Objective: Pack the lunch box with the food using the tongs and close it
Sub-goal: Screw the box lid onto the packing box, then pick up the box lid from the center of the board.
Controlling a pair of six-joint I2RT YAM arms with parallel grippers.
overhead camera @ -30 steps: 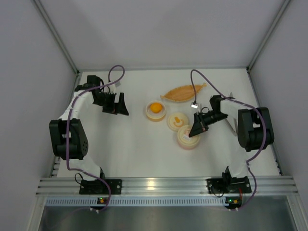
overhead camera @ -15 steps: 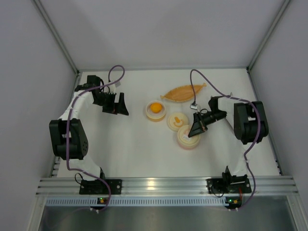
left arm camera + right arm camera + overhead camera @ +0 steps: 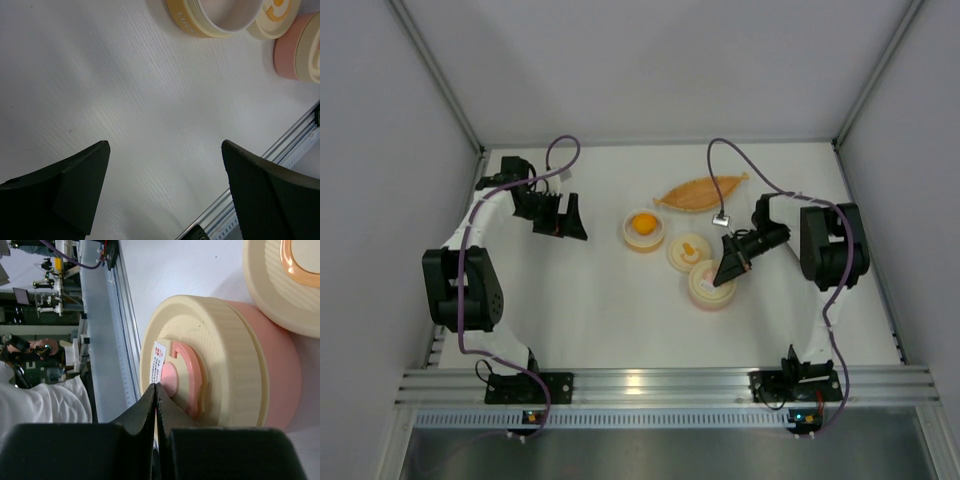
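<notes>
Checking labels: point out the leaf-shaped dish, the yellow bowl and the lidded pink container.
leaf-shaped dish (image 3: 698, 193): top view, its middle.
yellow bowl (image 3: 192, 22): left wrist view, outer wall.
pink container (image 3: 282, 370): right wrist view, side wall.

This is a robotics lab test cell, not a home or kitchen. A bare white table (image 3: 610, 310) is boxed in by plain white panels (image 3: 650, 70) at left, right and far, held by metal struts (image 3: 435, 75). Along the near edge runs an aluminium rail (image 3: 660, 383) with the left arm (image 3: 460, 290) and right arm (image 3: 830, 250) bolted to it, trailing purple cables (image 3: 712, 160). Past the rail, the right wrist view shows cluttered equipment stands (image 3: 50, 270) and a person in a white shirt (image 3: 45, 405).
</notes>
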